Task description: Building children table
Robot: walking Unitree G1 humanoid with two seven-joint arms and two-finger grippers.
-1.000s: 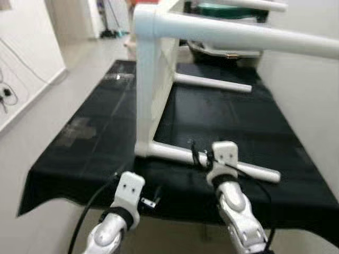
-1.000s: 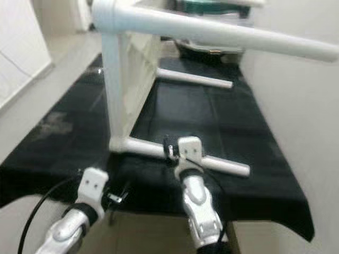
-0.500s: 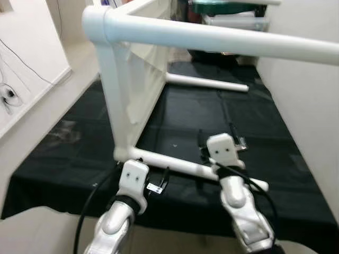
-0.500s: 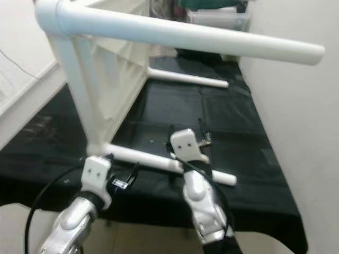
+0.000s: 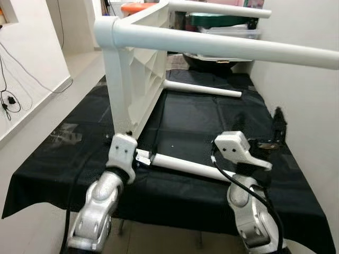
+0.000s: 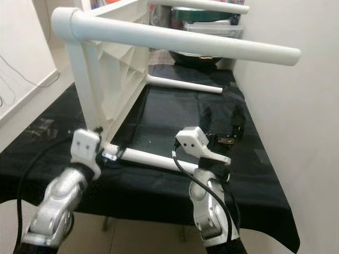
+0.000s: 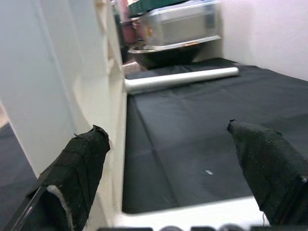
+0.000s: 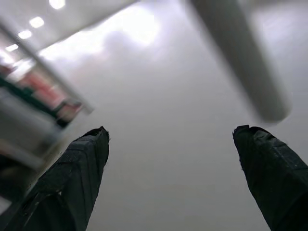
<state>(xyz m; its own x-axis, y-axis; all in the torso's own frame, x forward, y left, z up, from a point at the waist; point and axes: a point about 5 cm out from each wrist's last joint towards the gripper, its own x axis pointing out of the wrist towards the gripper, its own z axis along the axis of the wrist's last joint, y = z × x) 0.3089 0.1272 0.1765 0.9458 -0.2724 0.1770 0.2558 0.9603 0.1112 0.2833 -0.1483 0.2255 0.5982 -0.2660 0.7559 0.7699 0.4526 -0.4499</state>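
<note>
A white children's table (image 5: 135, 90) lies on its side on a black cloth (image 5: 69, 153), its legs pointing toward the right wall. The upper near leg (image 5: 222, 45) runs overhead, and the lower near leg (image 5: 185, 166) rests on the cloth. My left gripper (image 7: 168, 130) is open at the joint where the lower leg meets the tabletop, one finger (image 7: 79, 163) beside the white panel. My right gripper (image 8: 171, 132) is open and tilted up toward the wall, with a black finger (image 5: 276, 124) raised to the right of the lower leg and nothing between the pads.
A white wall (image 5: 307, 95) stands close on the right of the cloth. At the back are a far table leg (image 5: 204, 89), a dark bowl (image 5: 212, 58) and a green bin (image 5: 217, 20). Cables (image 5: 8, 98) hang on the left wall above open floor.
The camera has shifted. My left gripper has moved forward from the cloth's front edge to the lower leg's joint. My right gripper has left the lower leg, swinging right and tilting upward.
</note>
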